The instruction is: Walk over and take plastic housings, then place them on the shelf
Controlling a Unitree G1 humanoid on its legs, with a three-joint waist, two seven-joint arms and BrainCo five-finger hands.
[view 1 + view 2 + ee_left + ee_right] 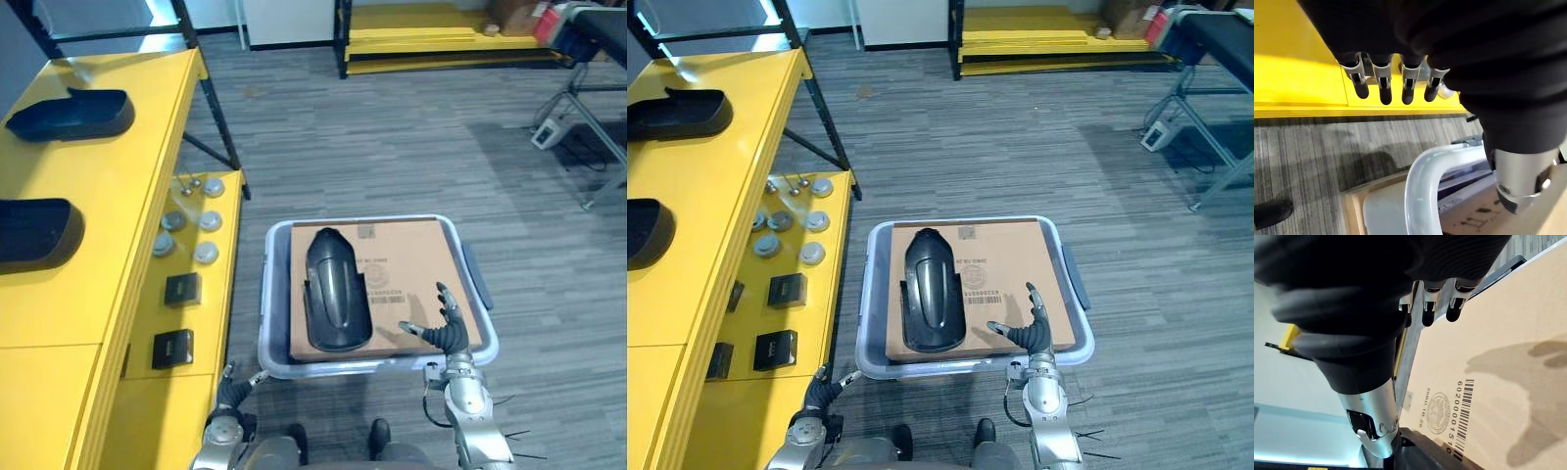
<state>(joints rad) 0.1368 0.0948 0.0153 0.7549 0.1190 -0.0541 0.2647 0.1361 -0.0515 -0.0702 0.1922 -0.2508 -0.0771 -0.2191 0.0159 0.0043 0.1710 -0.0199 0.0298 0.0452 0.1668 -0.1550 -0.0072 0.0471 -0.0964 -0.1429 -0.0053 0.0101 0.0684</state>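
Observation:
A long black plastic housing lies on a sheet of brown cardboard inside a light grey bin on the floor in front of me. Two more black housings rest on the yellow shelf at the left. My right hand hovers open over the cardboard's near right corner, a little right of the housing, with nothing in it. My left hand is low beside the bin's near left corner, its fingers straight and empty, next to the yellow shelf edge.
Several round silver discs and four small black blocks sit on the shelf's lower yellow ledge. A second yellow rack stands at the back, and a grey metal stand at the far right. Grey striped carpet lies between.

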